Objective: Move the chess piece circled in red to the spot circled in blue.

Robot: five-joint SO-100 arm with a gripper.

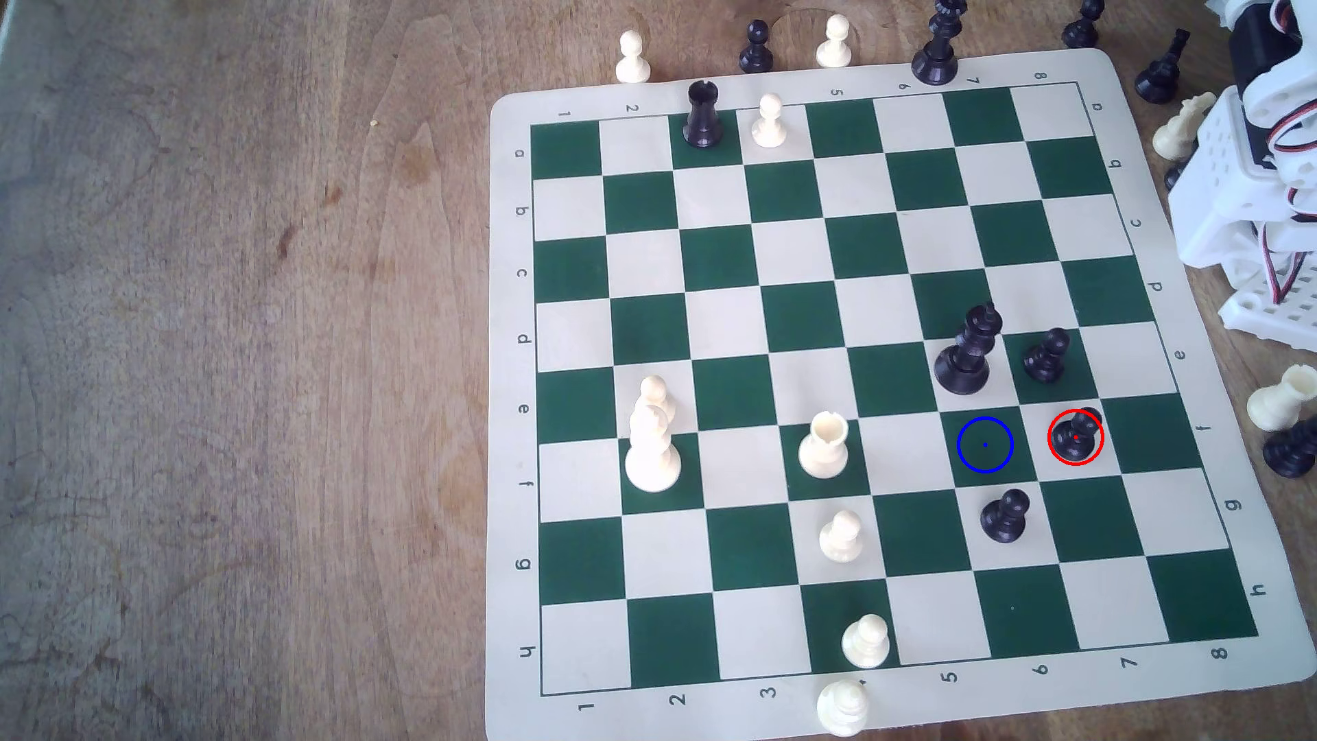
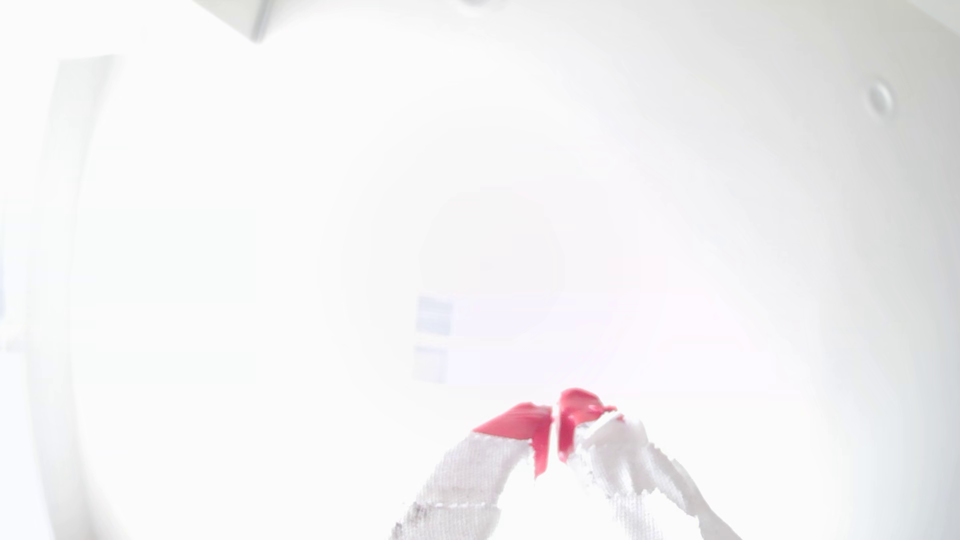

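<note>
A small black pawn, the chess piece (image 1: 1075,436), stands inside a red ring on a cream square near the exterior view's right side of the board. One square toward that view's left lies the spot (image 1: 985,444), a dark green square with a blue ring and centre dot, with nothing on it. The white arm (image 1: 1261,149) is folded at the exterior view's upper right, off the board. In the wrist view my gripper (image 2: 555,420) points at a washed-out white background. Its red-tipped fingers (image 2: 524,421) meet, shut on nothing.
A tall black king (image 1: 966,353) stands just behind the spot, a black pawn (image 1: 1046,354) behind the circled piece, another black pawn (image 1: 1005,514) in front of the spot. White pieces, among them a rook (image 1: 824,445), stand mid-board. Captured pieces lie around the mat's far and right edges.
</note>
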